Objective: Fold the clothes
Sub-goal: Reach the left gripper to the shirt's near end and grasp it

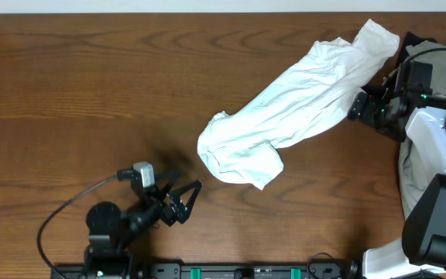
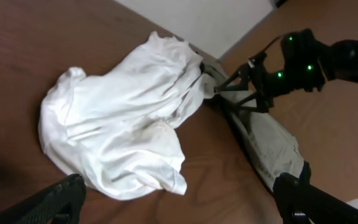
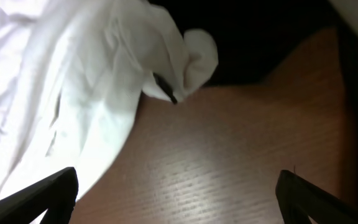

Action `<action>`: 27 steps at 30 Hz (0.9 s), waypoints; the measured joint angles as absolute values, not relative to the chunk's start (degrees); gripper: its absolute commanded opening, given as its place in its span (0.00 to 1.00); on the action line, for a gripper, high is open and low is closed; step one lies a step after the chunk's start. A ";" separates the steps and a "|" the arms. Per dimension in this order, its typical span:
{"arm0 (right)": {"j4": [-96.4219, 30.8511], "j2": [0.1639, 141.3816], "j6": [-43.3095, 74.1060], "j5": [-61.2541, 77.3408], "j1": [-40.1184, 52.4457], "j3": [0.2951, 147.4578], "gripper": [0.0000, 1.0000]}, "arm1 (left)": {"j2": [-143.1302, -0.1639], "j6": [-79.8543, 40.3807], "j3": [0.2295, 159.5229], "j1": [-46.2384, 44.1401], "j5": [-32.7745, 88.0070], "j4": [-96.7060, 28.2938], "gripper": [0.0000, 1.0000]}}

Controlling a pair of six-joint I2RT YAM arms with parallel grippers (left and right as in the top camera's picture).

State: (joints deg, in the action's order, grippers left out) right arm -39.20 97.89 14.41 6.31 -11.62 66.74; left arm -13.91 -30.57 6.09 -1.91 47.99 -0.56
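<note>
Clothes, here one crumpled white garment, are clamped by neither tool. The left gripper stands with its jaws spread wide, well above the bare wooden table near the front edge. In its wrist view, its dark fingers sit far apart, and the bunched near end of the clothes lies ahead of them, close but untouched. The right gripper is also wide open at the far right, its fingertips right against the side of the clothes near their upper end. I cannot tell whether they touch the fabric. The clothes lie in a long, wrinkled diagonal heap from mid-table toward the far right corner, showing plain white. Greyish fabric lies at the table's right edge, under the right arm.
</note>
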 measured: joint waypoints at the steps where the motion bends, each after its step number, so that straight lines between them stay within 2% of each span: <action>1: -39.53 97.89 14.35 6.35 -11.62 66.70 0.99 | -16.10 -29.61 8.54 -1.91 48.01 -0.62 0.98; 6: -40.05 97.89 13.98 6.50 -11.62 66.67 0.99 | -25.15 -23.77 19.79 -1.91 48.12 2.09 0.98; 11: -39.77 97.89 13.96 6.50 -11.62 66.67 0.99 | -31.57 -22.59 21.52 -1.91 48.05 5.37 0.98; 16: -38.04 97.89 13.93 6.50 -11.62 66.67 0.99 | -37.47 -24.08 22.26 -4.01 46.61 0.14 0.98; 21: -36.88 97.89 13.93 6.50 -11.62 66.67 0.99 | -44.12 -24.88 27.14 -14.41 31.81 -17.87 0.98; 27: -36.60 97.89 13.93 6.50 -11.62 66.67 0.99 | -51.64 -31.51 28.47 -25.93 13.21 -18.65 0.98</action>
State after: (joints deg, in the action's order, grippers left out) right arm -36.60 97.89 13.93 6.50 -11.62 66.67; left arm -51.64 -31.51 28.47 -25.93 13.21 -18.65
